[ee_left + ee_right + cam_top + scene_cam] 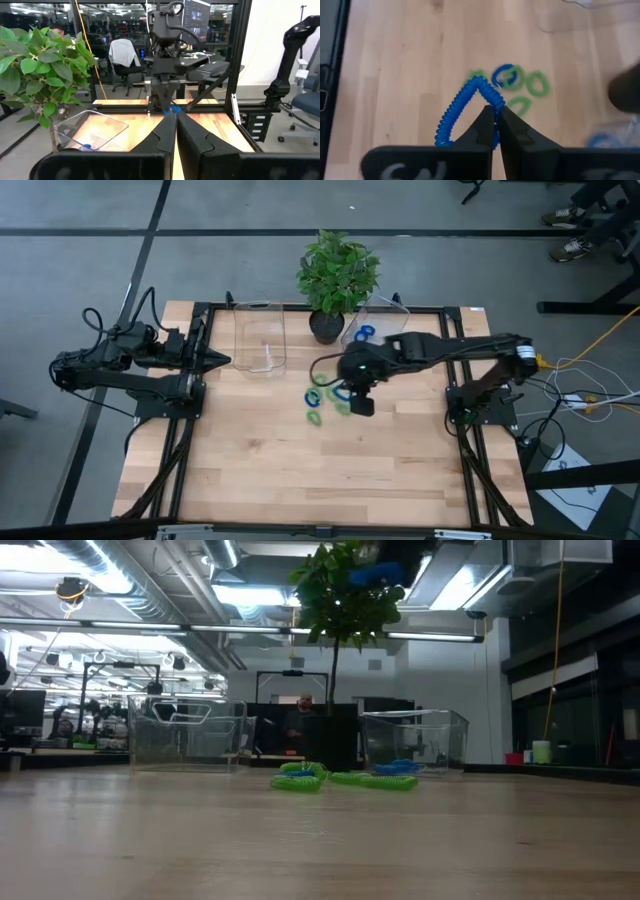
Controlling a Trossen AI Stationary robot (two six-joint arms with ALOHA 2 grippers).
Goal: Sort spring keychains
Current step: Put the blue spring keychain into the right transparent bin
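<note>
- Large workshop room behind the counter (300, 470): ceiling pipes, strip lights, desks and screens; pale wooden top bordered by a dark frame.
- Potted plant (336, 275) at the far edge, between two clear bins.
- Left bin (260, 338) just beside the plant on the left side; looks empty from above.
- Right bin (385, 315) just beside the plant on the right side, with blue coiled keychains (363, 334) lying inside.
- Right end effector (496, 116) out over the middle of the counter, near the right bin; fingers pressed together on a blue keychain (462, 107), stretched into a bent loop and lifted clear of the wood.
- Loose keychains (520, 82) on the wood below that end effector: several light green loops and one blue loop, bunched close together, some touching or overlapping.
- Same cluster (325, 402) in the overhead picture: in front of the plant, between the two bins' lines and nearer the right one.
- From counter height, green loops (345, 778) lying flat in a short row, a bit of blue among them, in front of the right bin.
- Left end effector (225, 361) parked at the left edge of the counter, just beside the left bin's near corner; fingers closed tight, gripping nothing.
- Left arm folded back over its base, well apart from the keychain cluster.
</note>
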